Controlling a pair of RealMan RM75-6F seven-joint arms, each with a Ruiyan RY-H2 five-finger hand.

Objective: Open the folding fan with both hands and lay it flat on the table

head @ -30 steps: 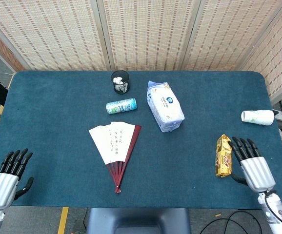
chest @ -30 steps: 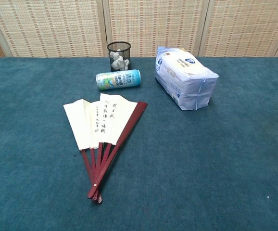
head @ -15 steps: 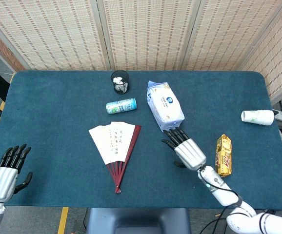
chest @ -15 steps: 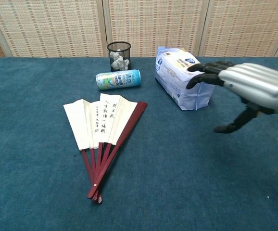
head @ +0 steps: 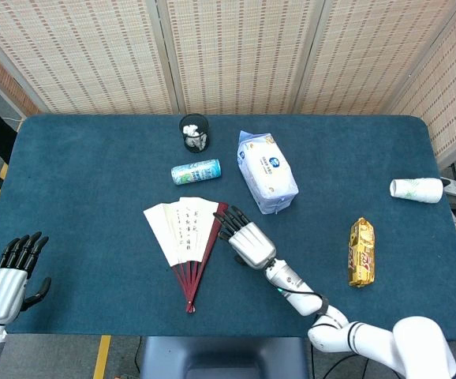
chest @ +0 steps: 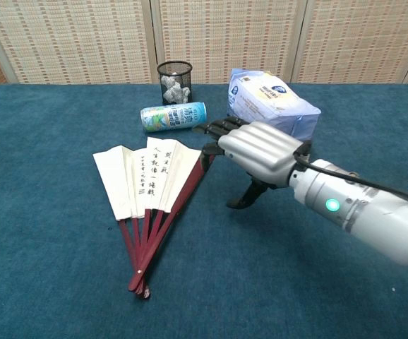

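The folding fan (head: 185, 237) (chest: 151, 191) lies partly spread on the teal table, white paper leaves at the top and dark red ribs meeting at a pivot near the front edge. My right hand (head: 246, 239) (chest: 255, 148) hovers palm down just right of the fan's right red guard stick, fingers apart and stretched toward it, holding nothing. Whether the fingertips touch the stick I cannot tell. My left hand (head: 7, 276) stays at the table's front left corner, fingers apart and empty, seen only in the head view.
Behind the fan lie a green-and-white can (head: 196, 171) on its side and a black mesh cup (head: 194, 132). A white wipes pack (head: 267, 171) sits to the right. A yellow snack bag (head: 361, 251) and a tipped paper cup (head: 416, 189) lie far right.
My right hand has swept left from the table's right side, past the wipes pack, to the fan's right edge. The left hand has barely shifted. The fan has not moved.
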